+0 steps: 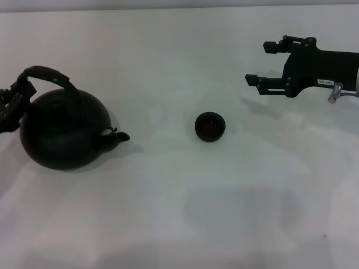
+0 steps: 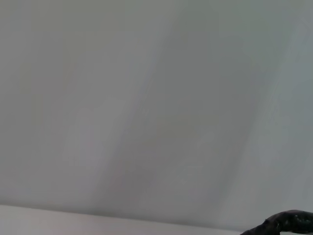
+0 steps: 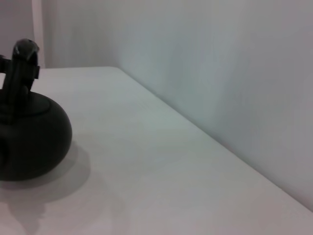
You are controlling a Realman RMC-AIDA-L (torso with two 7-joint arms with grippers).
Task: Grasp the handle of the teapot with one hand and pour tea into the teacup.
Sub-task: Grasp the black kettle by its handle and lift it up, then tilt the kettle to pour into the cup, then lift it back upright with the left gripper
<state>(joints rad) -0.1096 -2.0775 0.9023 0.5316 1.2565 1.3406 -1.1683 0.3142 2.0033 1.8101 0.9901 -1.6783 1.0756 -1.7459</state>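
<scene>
The black teapot (image 1: 63,131) sits near the left edge of the white desk (image 1: 185,213), spout turned toward the tiny teacup (image 1: 210,126) at the desk's middle, well apart from it. The left gripper (image 1: 12,106) is at the arched handle (image 1: 47,75) by the desk's left edge; it is closed on the handle. The right gripper (image 1: 263,63) hovers spread wide above the far right side, holding nothing.

The teapot (image 1: 64,131) sat on the worktop's (image 1: 224,202) left side. The teacup (image 1: 210,126) sat near the middle, right of the spout (image 1: 118,135).
</scene>
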